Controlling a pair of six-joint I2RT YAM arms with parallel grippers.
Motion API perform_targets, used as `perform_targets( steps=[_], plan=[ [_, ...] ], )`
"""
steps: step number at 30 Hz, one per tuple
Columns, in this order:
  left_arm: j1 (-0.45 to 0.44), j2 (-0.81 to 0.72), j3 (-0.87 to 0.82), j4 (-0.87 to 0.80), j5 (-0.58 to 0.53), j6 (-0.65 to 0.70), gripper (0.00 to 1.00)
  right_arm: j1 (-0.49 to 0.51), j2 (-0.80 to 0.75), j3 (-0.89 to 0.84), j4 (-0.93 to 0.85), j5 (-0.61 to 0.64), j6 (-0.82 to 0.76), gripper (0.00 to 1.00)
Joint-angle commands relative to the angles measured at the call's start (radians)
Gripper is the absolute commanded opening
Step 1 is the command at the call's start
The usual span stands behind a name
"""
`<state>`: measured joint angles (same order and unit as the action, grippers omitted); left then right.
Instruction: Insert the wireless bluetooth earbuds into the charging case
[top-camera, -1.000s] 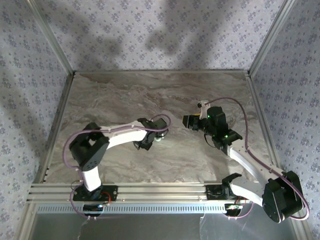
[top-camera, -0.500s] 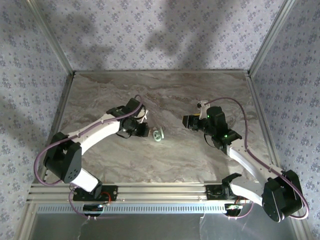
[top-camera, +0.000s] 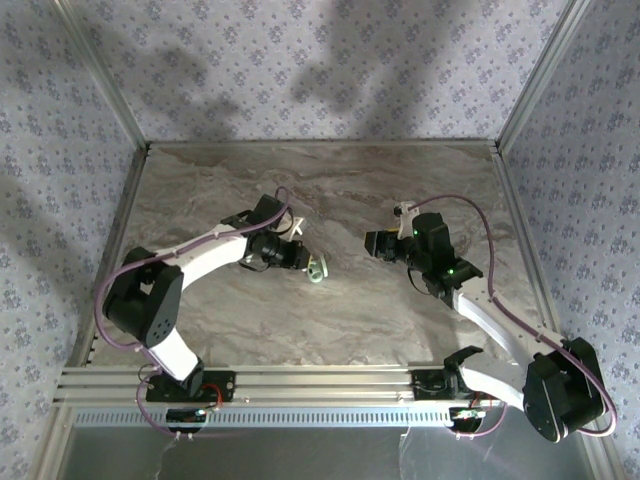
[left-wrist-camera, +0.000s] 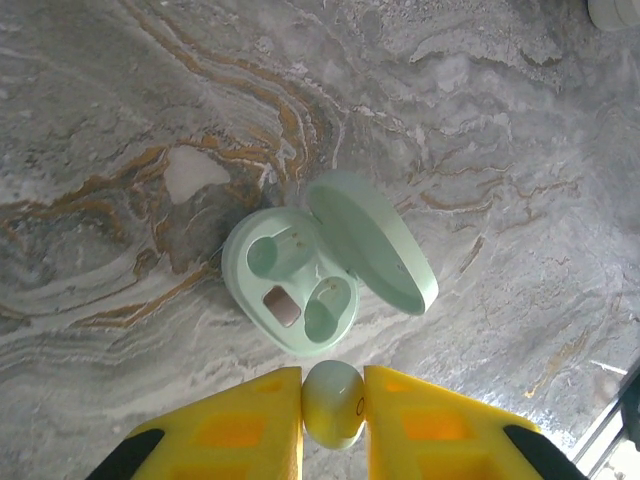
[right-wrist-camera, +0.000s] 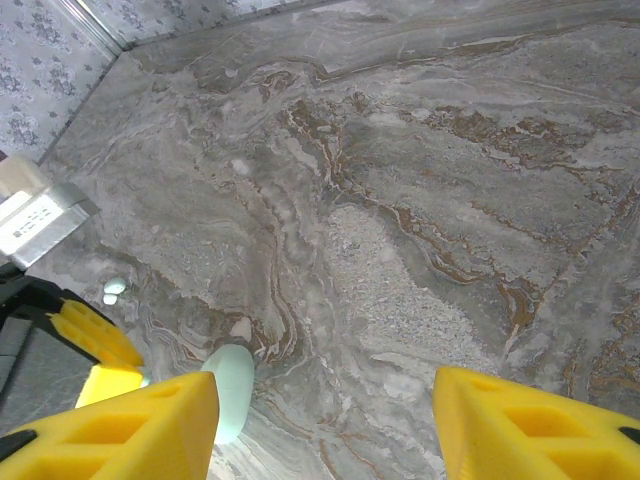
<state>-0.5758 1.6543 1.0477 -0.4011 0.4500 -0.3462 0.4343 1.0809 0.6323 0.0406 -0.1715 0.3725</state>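
Left hand (left-wrist-camera: 333, 388) pinches an earbud (left-wrist-camera: 333, 412) just beside the open charging case (left-wrist-camera: 290, 285); wrist view reveals two empty wells, overhead a pale blob. Right hand (right-wrist-camera: 325, 425) gapes empty.

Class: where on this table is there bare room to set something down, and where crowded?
Free: far strip by the back wall; near middle by the metal rail. Crowded: around the open mint oval case, between left tool and right tool.
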Motion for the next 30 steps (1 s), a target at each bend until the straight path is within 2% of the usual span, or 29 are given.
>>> perform_targets(
  steps=[1, 10, 30],
  plan=[
    [0.005, 0.029, 0.011, 0.054, 0.056, 0.029, 0.21, 0.006, 0.005, 0.007, -0.011, -0.003, -0.02, 0.6],
    [0.001, 0.081, 0.016, 0.105, 0.1, 0.022, 0.21, 0.006, 0.007, 0.009, -0.01, -0.005, -0.02, 0.6],
    [-0.024, 0.145, 0.01, 0.128, 0.096, 0.021, 0.2, 0.009, 0.006, 0.01, -0.013, -0.008, -0.021, 0.6]
  ],
)
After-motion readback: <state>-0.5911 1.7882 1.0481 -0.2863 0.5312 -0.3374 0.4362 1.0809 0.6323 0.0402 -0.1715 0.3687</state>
